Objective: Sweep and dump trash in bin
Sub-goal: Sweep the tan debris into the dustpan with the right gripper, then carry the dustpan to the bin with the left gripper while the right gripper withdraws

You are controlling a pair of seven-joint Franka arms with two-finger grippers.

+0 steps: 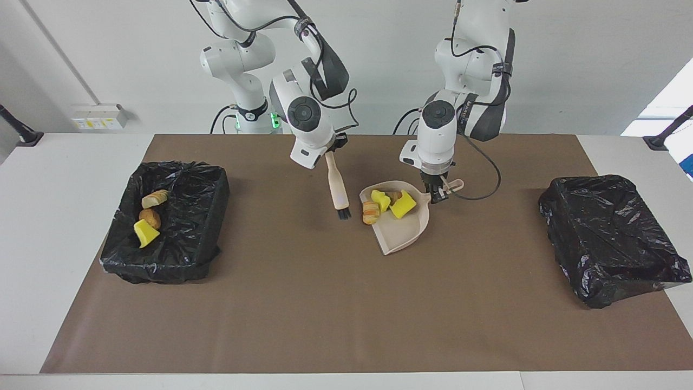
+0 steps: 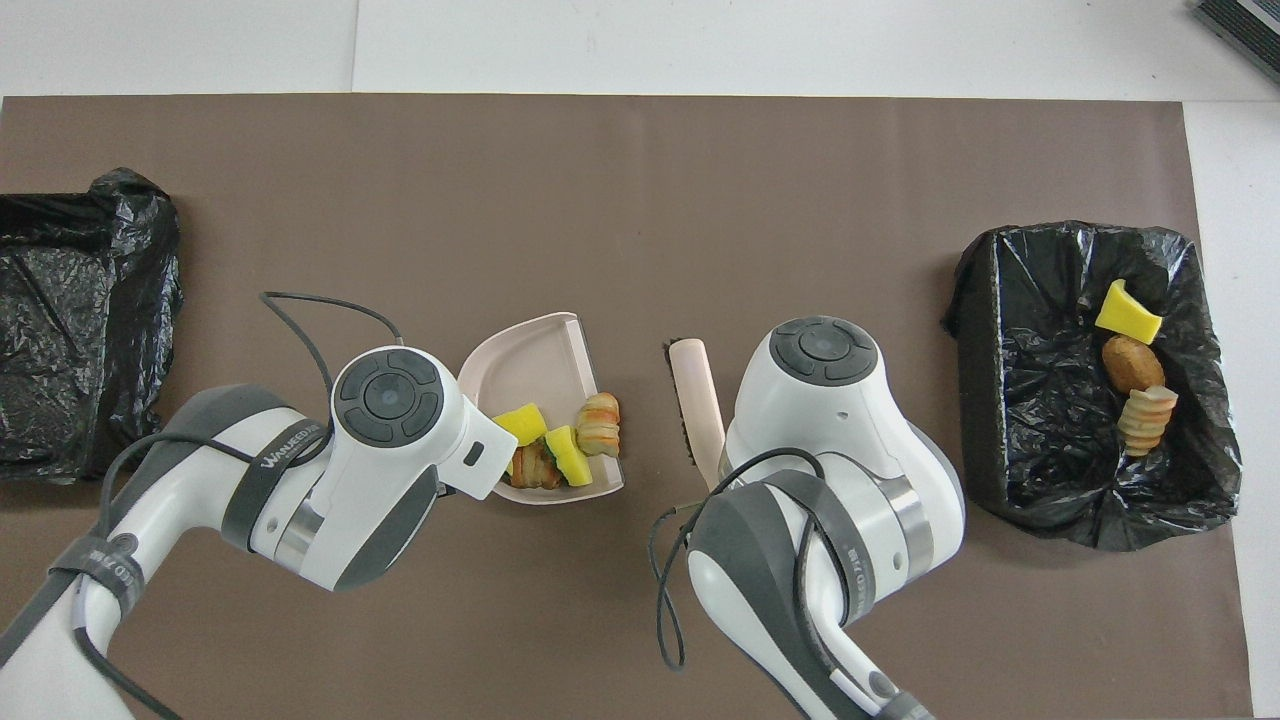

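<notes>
**Trash in the dustpan, brush lifted clear**

Facing view: the left gripper (image 1: 437,190) was clamped on the handle of the pink dustpan (image 1: 406,233), which sat on the brown mat (image 1: 303,303). The trash (image 1: 387,203) lay in the pan, at the end nearer the robots. The right gripper (image 1: 331,150) gripped the brush (image 1: 338,189), bristles down, beside the pan and apart from it.

Overhead view: a striped lump (image 2: 598,424) lay at the pan's open edge, yellow wedges farther in. More pieces sat in the black-lined bin (image 2: 1040,400) at the right arm's end; a second bin (image 2: 70,330) stood at the left arm's end.
</notes>
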